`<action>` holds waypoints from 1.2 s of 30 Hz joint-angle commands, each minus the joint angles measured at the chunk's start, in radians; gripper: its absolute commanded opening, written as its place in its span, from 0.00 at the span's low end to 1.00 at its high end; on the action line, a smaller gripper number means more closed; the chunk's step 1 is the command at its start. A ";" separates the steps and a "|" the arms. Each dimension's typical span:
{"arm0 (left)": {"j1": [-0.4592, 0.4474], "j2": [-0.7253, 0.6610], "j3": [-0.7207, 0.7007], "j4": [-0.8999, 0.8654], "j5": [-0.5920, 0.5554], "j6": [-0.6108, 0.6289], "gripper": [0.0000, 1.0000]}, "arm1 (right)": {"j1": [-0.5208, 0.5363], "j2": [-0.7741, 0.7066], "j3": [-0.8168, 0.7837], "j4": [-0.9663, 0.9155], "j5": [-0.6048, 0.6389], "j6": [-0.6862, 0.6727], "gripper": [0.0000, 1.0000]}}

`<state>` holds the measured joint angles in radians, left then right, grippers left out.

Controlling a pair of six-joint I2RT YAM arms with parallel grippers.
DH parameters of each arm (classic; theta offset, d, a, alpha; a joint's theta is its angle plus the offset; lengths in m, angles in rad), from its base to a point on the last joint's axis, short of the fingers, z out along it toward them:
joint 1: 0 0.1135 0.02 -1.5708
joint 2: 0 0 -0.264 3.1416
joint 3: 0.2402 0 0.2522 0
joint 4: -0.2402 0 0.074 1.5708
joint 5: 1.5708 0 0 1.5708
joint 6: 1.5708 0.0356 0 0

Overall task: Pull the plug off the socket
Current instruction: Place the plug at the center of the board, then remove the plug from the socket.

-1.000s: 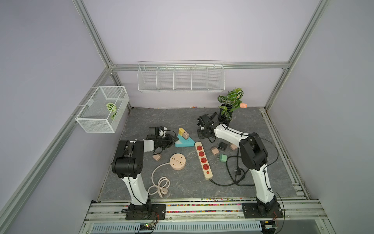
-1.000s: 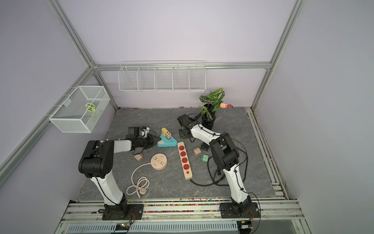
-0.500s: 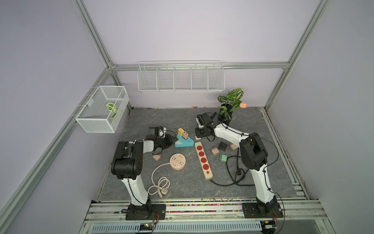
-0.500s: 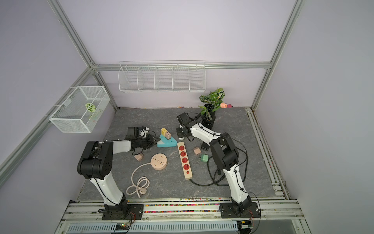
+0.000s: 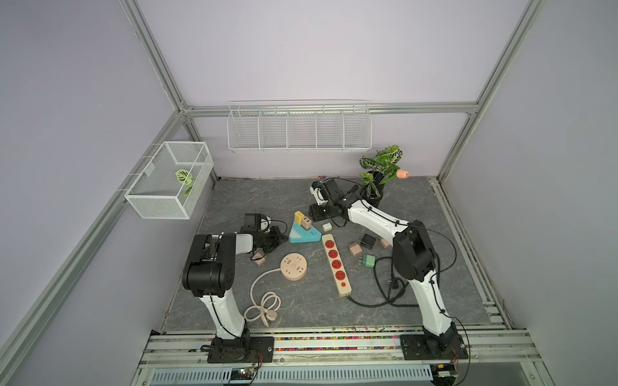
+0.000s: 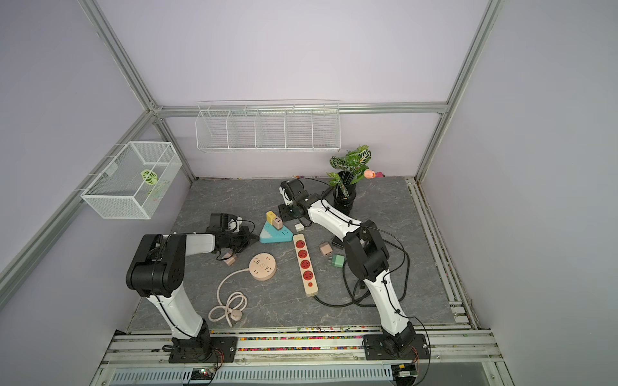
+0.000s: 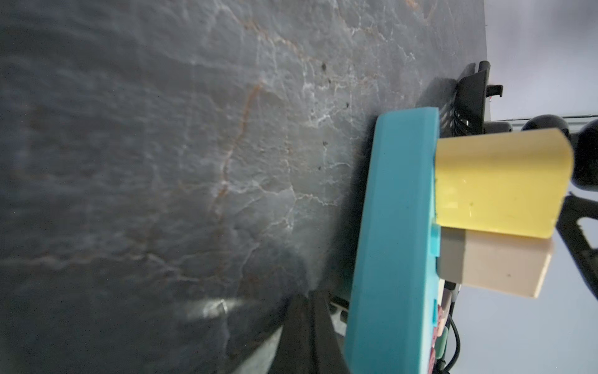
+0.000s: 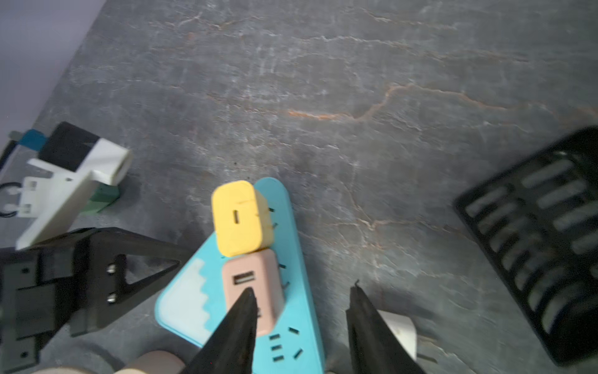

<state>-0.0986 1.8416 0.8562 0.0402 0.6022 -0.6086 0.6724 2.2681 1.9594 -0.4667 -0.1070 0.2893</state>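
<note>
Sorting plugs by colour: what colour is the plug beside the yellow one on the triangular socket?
Pink plug; clearest in the right wrist view.

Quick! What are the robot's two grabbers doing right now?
Left gripper: closed, holding nothing.
Right gripper: open, empty, over the pink plug.

No lettering, brand, number or sign can be read anywhere. In the right wrist view the yellow plug (image 8: pixel 238 220), the pink plug (image 8: pixel 252 285) and the teal socket (image 8: pixel 293 243) show plain faces; the socket's white stepped patch is a pattern, not writing. In a top view, any marks on the power strip (image 5: pixel 335 264) and the round socket (image 5: pixel 293 265) are too small to tell.
</note>
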 commanded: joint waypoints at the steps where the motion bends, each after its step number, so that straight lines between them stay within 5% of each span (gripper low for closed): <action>1: 0.000 -0.017 -0.026 -0.035 -0.024 -0.004 0.00 | 0.020 0.029 0.019 -0.050 -0.013 -0.057 0.52; 4: 0.004 -0.074 -0.036 0.006 -0.030 -0.046 0.01 | 0.030 0.035 0.037 -0.069 -0.020 -0.088 0.56; 11: 0.013 -0.170 -0.026 0.107 0.011 -0.136 0.39 | 0.036 0.088 0.115 -0.145 -0.034 -0.130 0.59; 21: -0.015 -0.057 -0.025 0.159 0.138 -0.121 0.39 | 0.036 0.152 0.161 -0.151 -0.053 -0.145 0.49; 34: -0.018 0.028 -0.023 0.257 0.232 -0.180 0.39 | 0.039 0.148 0.139 -0.099 -0.145 -0.131 0.00; 36: -0.022 0.034 -0.021 0.250 0.232 -0.178 0.39 | 0.041 0.143 0.129 -0.080 -0.168 -0.131 0.00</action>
<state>-0.1032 1.8572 0.8268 0.2749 0.7681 -0.7773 0.7002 2.4115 2.1014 -0.6018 -0.1905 0.1448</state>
